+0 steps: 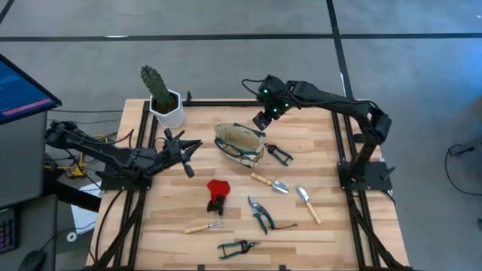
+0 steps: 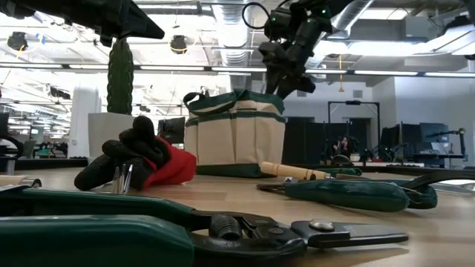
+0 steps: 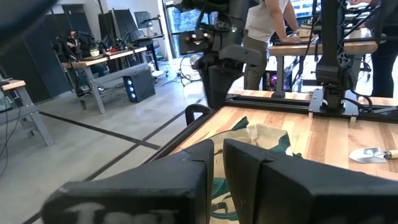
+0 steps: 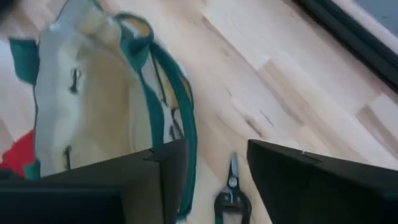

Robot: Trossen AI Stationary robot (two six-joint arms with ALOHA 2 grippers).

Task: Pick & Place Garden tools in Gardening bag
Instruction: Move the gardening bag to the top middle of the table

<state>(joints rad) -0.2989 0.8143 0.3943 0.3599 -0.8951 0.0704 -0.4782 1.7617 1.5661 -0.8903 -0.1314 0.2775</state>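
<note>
The beige gardening bag [image 1: 239,143] with green trim stands upright on the table's far middle, its mouth open. My right gripper [image 1: 261,120] hangs open above the bag's far right corner and slants down; its wrist view shows the bag [image 4: 93,93] and green-handled shears [image 4: 231,193] below, with nothing between the fingers. My left gripper [image 1: 197,144] is shut, level and empty, just left of the bag. On the table lie shears [image 1: 277,153] beside the bag, two trowels [image 1: 269,182] [image 1: 307,203], pruners [image 1: 258,213], a red-and-black item [image 1: 218,194], a small rake [image 1: 205,227] and more shears [image 1: 239,246].
A cactus in a white pot [image 1: 160,94] stands at the table's far left corner. Black frame rails [image 1: 339,143] run along the table's sides. Bare wood lies right of the bag and along the near left. People work at benches in the room beyond the table.
</note>
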